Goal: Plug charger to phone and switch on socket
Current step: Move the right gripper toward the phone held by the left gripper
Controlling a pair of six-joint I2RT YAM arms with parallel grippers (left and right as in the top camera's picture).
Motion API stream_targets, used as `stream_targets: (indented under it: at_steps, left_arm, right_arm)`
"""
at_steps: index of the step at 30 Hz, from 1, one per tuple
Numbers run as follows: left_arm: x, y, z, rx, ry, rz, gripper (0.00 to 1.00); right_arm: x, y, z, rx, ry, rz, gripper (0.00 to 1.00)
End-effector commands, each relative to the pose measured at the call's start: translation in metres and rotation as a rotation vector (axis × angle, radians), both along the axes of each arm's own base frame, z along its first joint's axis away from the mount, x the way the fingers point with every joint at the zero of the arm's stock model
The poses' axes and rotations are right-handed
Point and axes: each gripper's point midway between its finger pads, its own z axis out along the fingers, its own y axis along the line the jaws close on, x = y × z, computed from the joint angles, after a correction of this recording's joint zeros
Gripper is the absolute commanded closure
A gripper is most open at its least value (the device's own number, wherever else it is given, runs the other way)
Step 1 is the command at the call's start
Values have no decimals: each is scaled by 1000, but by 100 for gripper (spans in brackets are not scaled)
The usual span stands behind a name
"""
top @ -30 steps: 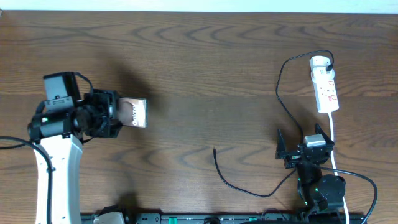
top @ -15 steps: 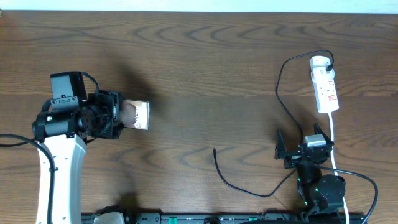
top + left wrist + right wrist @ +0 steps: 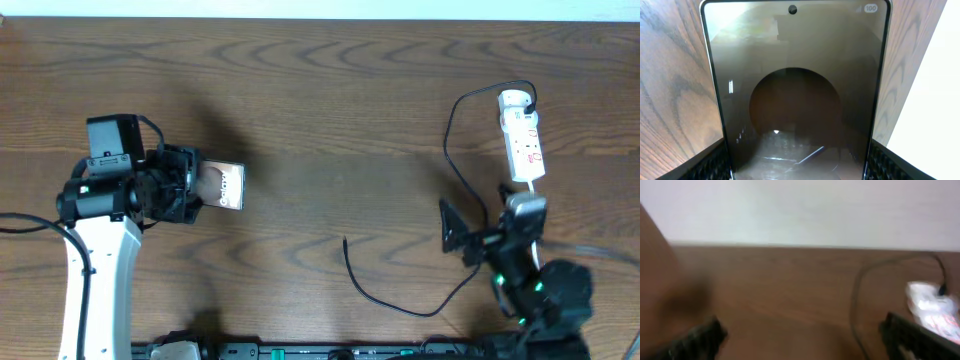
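Far left, bent left arm's fingers (image 3: 714,162) clenched around the phone (image 3: 228,186); right fingers (image 3: 912,336) spread apart.

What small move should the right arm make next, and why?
Probably it should raise the right gripper and move it left toward the free tip of the charger. The left gripper is shut on the phone, the tip lies loose on the table between the arms, and the right gripper is open and empty.

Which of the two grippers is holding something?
The left gripper: it is clamped on one end of the phone. The right gripper is open and empty.
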Motion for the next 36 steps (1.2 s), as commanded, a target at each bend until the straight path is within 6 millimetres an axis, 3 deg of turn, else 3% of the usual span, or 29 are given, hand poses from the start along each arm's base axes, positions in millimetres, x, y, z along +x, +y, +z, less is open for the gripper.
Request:
stream_targets:
  at_steps: [1,4,7,11,16,20,24,36]
  left_arm:
    - [4,-4,2,-6,2,7,93]
    - [5,-10,-3,-31,34,30,93]
    - [5,-17,-7,-49,61,42,93]
    - [5,-27,-12,-71,92,55,93]
    - [4,-35,-15,-86,119,71,93]
    - [4,-33,-17,-68,122,81,93]
    - [4,-31,-17,-60,124,85,93]
    - [4,-29,-19,-44,127,90,93]
  right_arm:
    - [16,25,8,119,213,104,1]
    - [32,51,-1,167,446,228,1]
    - [47,94,1,315,624,495,1]
    - [71,134,15,505,621,875,1]
    - [102,170,-17,678,780,1021,1]
    - [98,213,-40,671,826,1121,1]
    - [91,243,-50,648,830,1120,4]
    - [69,296,-59,606,840,1079,15]
